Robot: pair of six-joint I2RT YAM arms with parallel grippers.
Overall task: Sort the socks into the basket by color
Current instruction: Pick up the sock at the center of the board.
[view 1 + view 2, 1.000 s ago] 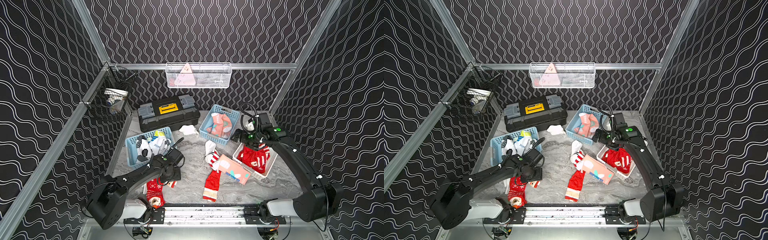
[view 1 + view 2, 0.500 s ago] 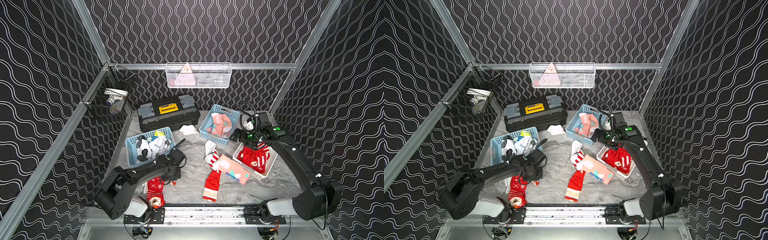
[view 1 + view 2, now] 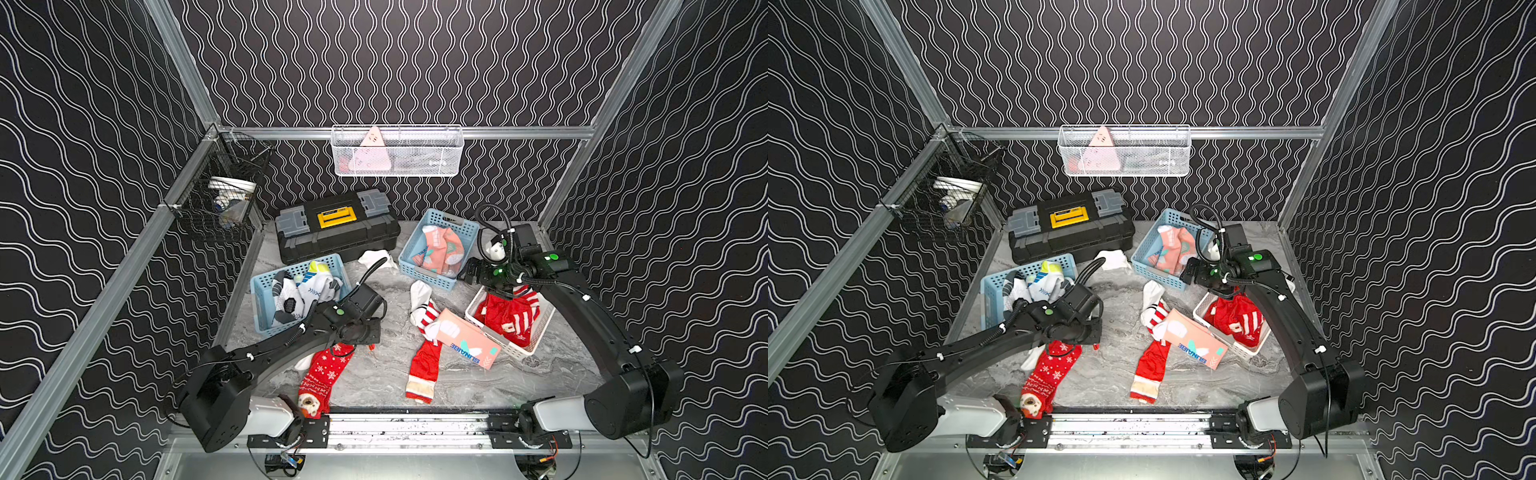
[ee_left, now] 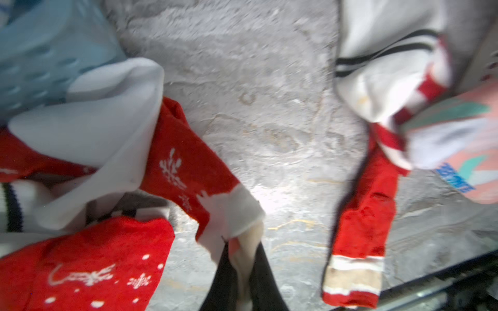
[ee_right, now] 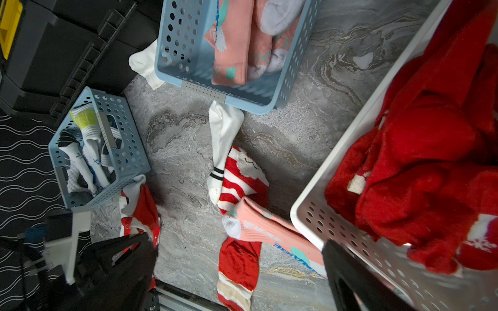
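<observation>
Shut since a second ago, the left gripper (image 4: 240, 258) pinches the white end of the red snowflake sock (image 4: 186, 167) near the front rail (image 3: 415, 424). Beyond, a salmon sock (image 3: 467, 343) lies across a striped sock (image 3: 426, 318), against the white basket (image 3: 515, 353) of red socks (image 3: 511, 316). The wide-open right gripper (image 5: 237, 241) hangs over the basket's far edge. Farther back stand a blue basket (image 3: 258, 307) of white socks (image 3: 307, 286), a second blue basket (image 3: 430, 280) and a black toolbox (image 3: 336, 239).

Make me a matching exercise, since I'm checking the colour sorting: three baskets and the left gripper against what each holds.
1 white basket
2 blue basket in front of the toolbox
3 blue basket next to the white basket
4 left gripper

A salmon-pink socks
B red snowflake sock
C red socks
D white socks

Pairs: 1-C, 2-D, 3-A, 4-B
</observation>
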